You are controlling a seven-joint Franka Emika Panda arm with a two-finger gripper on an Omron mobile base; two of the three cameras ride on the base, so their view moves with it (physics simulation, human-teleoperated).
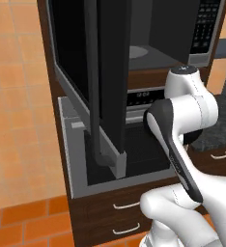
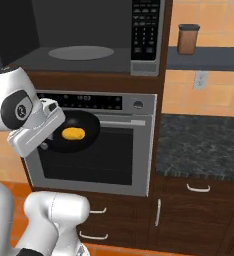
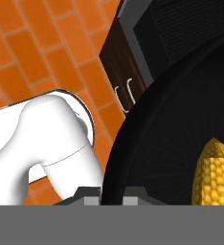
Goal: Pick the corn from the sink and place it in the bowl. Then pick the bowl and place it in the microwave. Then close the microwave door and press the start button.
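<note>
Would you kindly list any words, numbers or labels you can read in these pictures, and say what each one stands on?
None can be read with certainty.
Microwave keypad: rows of pale button markings, too small and blurred to read.
Wall oven control strip: a faint light readout, blurred.
Robot arm: a small pale mark on the dark link, illegible.
The bowl, the corn and the brown canister carry no lettering.
</note>
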